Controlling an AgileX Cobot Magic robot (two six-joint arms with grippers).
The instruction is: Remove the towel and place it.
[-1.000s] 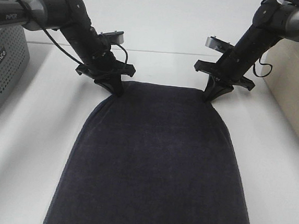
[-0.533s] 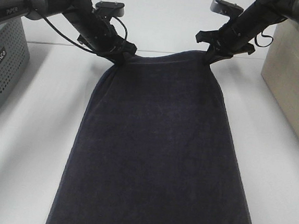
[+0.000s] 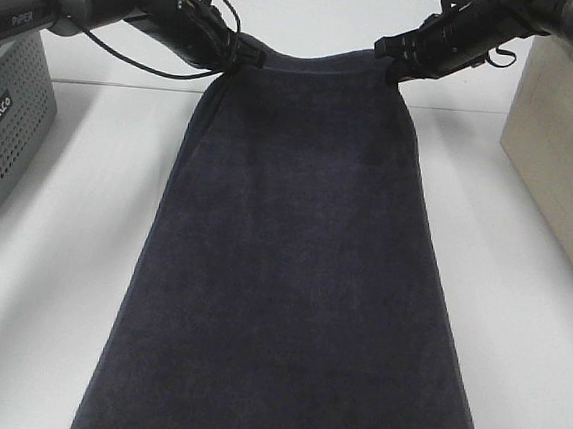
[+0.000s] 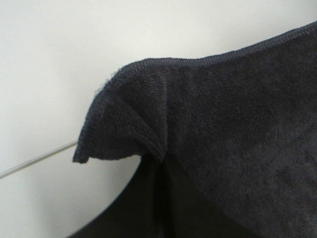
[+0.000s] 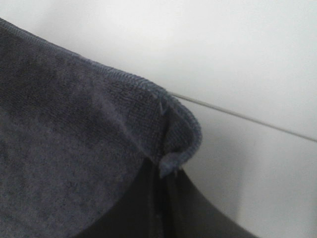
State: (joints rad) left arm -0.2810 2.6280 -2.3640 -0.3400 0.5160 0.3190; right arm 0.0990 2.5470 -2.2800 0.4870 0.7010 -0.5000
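Towel, dark navy, held by two corners
Left gripper (image 3: 242, 58) and right gripper (image 3: 389, 51) each clamp a far corner of the towel (image 3: 291, 275); cloth hangs between them, draping down across the white table (image 3: 49, 284).

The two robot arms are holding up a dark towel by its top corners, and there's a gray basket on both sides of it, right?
Not quite. Only the basket on the left is gray; the one on the right is beige, as the exterior high view shows. The rest holds: the left gripper and right gripper each pinch a top corner of the dark towel.
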